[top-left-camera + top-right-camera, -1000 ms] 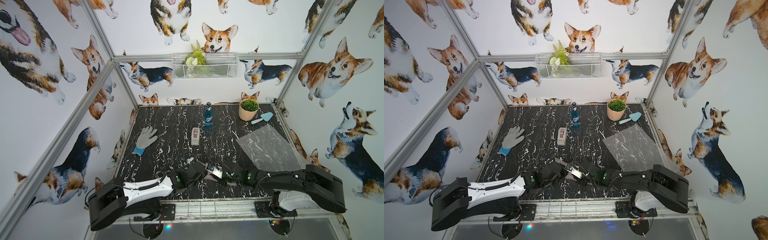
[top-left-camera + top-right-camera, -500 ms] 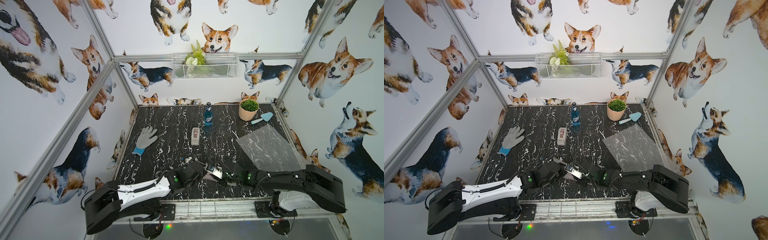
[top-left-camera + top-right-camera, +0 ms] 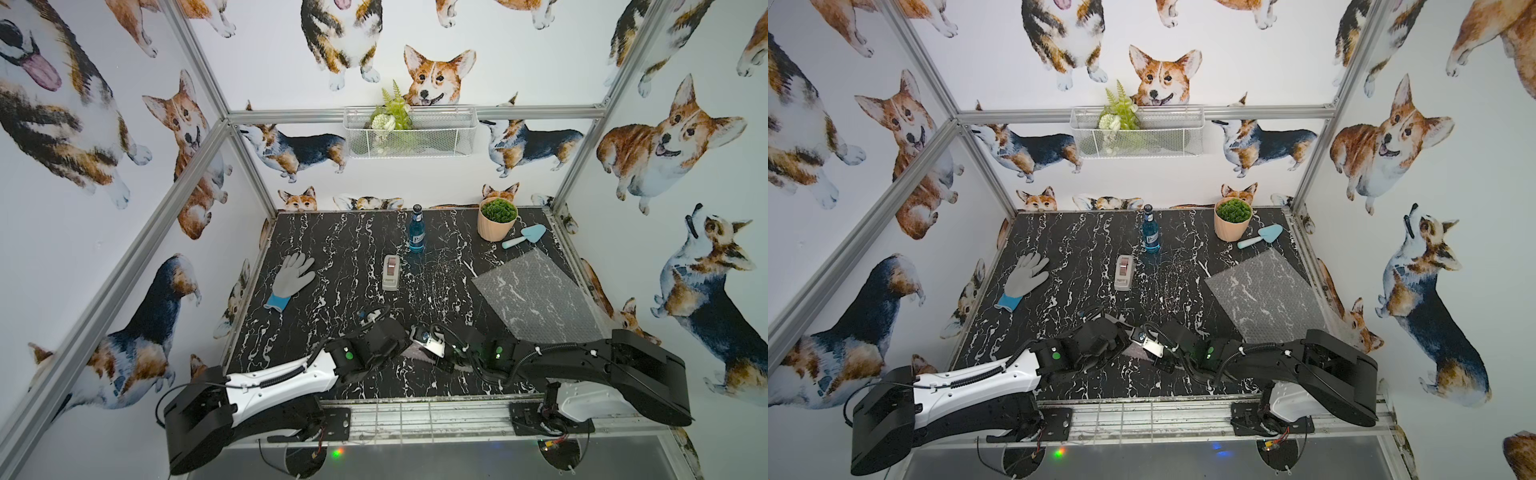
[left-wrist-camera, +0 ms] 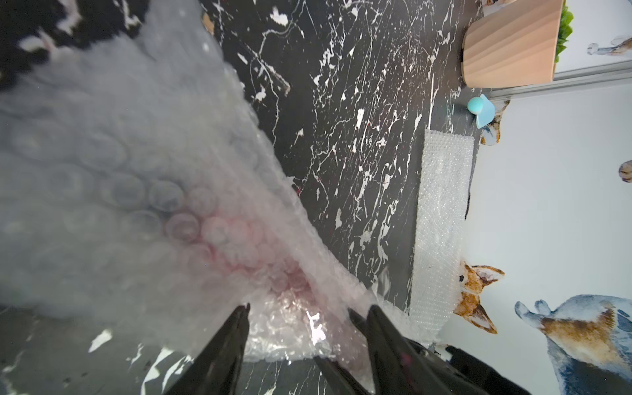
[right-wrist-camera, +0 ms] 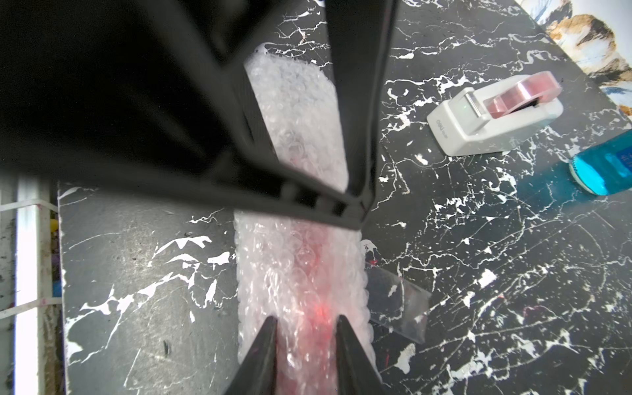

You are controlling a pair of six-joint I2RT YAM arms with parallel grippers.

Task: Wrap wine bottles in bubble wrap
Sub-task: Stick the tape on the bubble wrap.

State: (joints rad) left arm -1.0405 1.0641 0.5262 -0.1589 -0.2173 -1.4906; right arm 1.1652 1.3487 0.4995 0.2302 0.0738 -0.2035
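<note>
Right wrist: wrapped red-pink bottle (image 5: 307,273) sits pinched between right fingers (image 5: 265,352).

I have open table (image 3: 340,249) between the glove (image 3: 291,276), centre left, and the tape dispenser (image 3: 391,272) in mid-frame. The blue bottle (image 3: 416,230) stands just above the dispenser, upper centre. The pot (image 3: 496,220), trowel (image 3: 524,236) and flat sheet (image 3: 536,295) fill the right side. At lower centre my left gripper (image 4: 307,307) and right gripper (image 5: 306,319) crowd the wrapped bottle (image 5: 301,260), leaving little room.
</note>
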